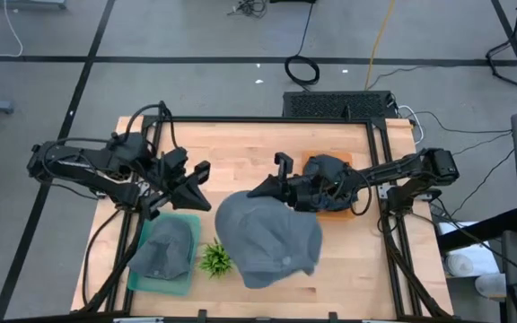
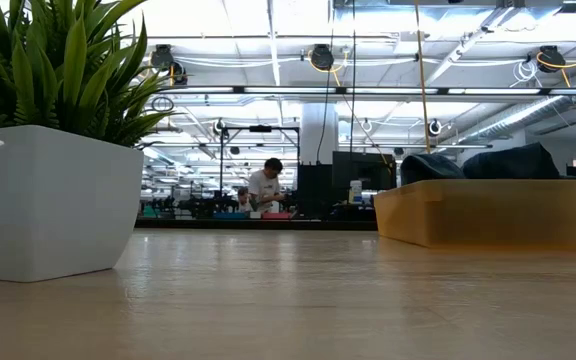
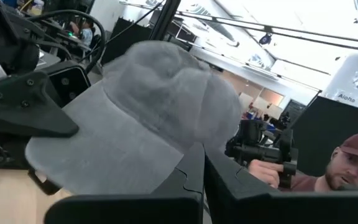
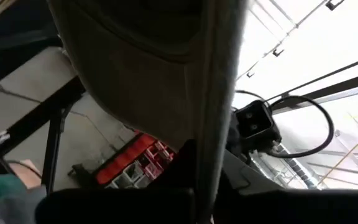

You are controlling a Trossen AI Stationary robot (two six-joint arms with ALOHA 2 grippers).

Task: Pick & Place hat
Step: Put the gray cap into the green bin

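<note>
A grey hat (image 1: 267,238) hangs in the air over the table's middle, lifted well above the board; the left wrist view shows its crown and brim (image 3: 148,112). My right gripper (image 1: 272,187) reaches in from the right and is shut on the hat at its far edge. My left gripper (image 1: 205,199) is raised at the hat's left side, tilted upward, with its fingers shut (image 3: 194,174) just in front of the brim. A second grey hat (image 1: 164,249) lies crown-up on a green tray (image 1: 179,285) at the near left. My right gripper pinches the hat's stiff brim edge (image 4: 211,112) between its two fingers, the edge running up between them. The hat is lifted clear of the table, and its crown hangs toward the near edge. My left gripper: whether its shut fingertips touch the brim (image 3: 104,155), I cannot tell.
An orange tray (image 1: 335,213) holding dark hats (image 2: 508,160) sits at the right, under my right arm. A small plant in a white pot (image 1: 215,258) (image 2: 48,190) stands near the front edge between the trays. A person (image 3: 347,168) stands beyond the table.
</note>
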